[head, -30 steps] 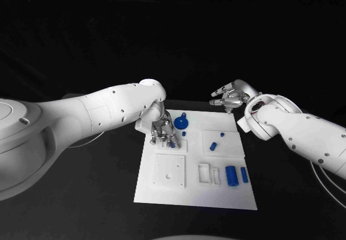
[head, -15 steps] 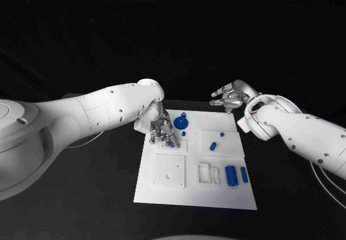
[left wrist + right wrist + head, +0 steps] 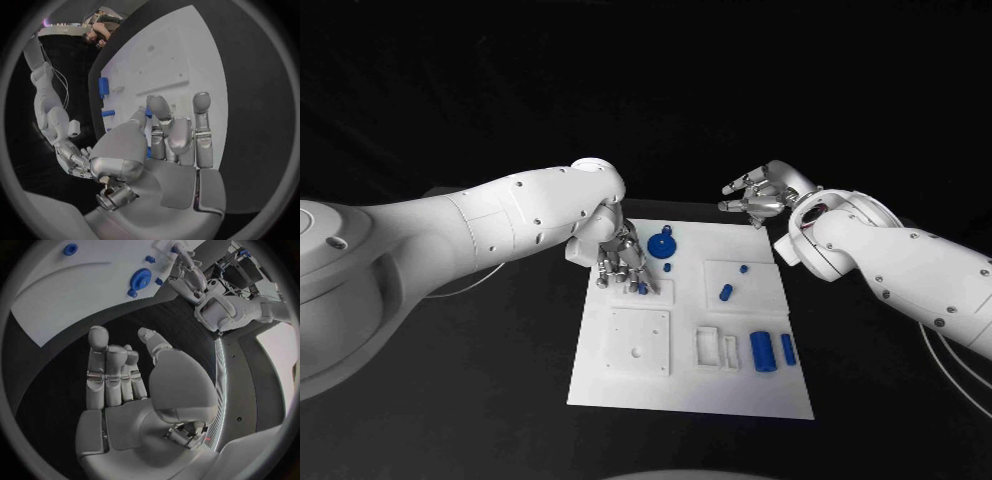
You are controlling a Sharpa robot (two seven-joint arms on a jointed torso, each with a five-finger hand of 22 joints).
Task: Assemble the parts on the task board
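The left hand (image 3: 622,262) is reaching down over the upper left of the white task board (image 3: 689,390), its fingers bunched around a small blue part (image 3: 643,288) at a raised square block, though whether it is truly gripping that piece I cannot tell. The right hand (image 3: 759,198) is hovering off the board's far right corner, fingers loosely apart and holding nothing. A round blue part (image 3: 662,243) is lying just beside the left hand, and two blue cylinders (image 3: 773,350) are sitting near the board's right edge.

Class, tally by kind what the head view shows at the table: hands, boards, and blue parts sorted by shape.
Hands: 2
Board: 1
Blue disc: 1
Blue cylinders: 2
Small blue pieces: 4
Total: 10
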